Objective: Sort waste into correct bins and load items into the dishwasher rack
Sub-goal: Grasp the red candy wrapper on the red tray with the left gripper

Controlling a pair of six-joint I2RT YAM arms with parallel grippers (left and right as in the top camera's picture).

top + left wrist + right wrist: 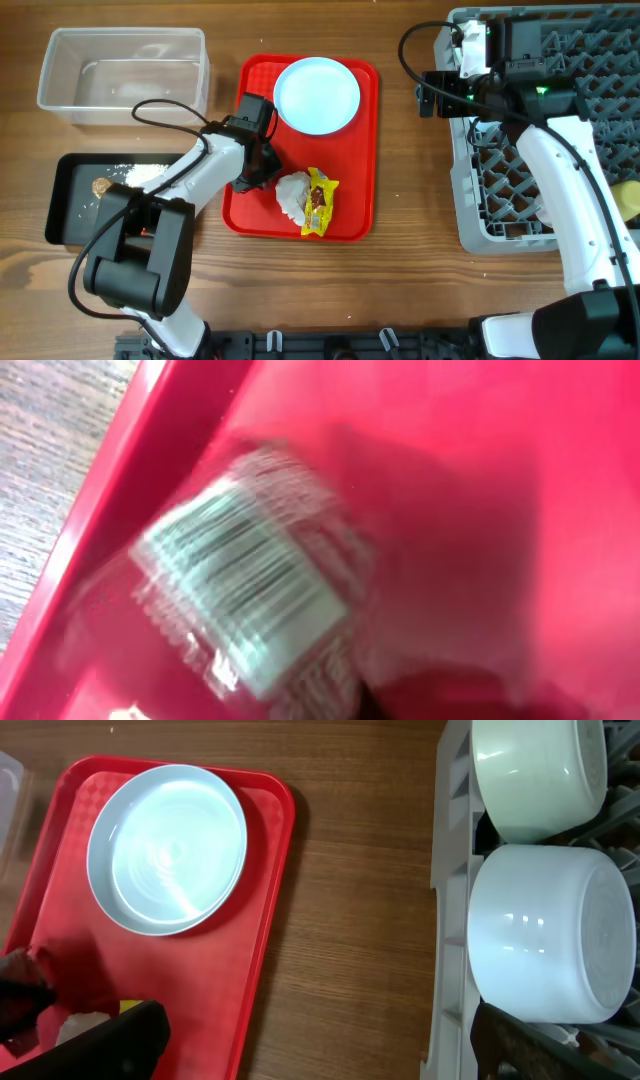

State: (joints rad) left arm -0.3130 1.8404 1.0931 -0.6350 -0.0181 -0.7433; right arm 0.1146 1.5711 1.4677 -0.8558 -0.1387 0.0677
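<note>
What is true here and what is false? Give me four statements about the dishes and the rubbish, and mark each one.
1. The plate sits on the red tray. True.
2. The yellow wrapper lies in the clear tub. False: it lies on the red tray, beside the tissue.
3. Two bowls are already in the rack. True.
4. The white grains are scattered on the plate. False: they are in the black tray; the plate looks bare.
</note>
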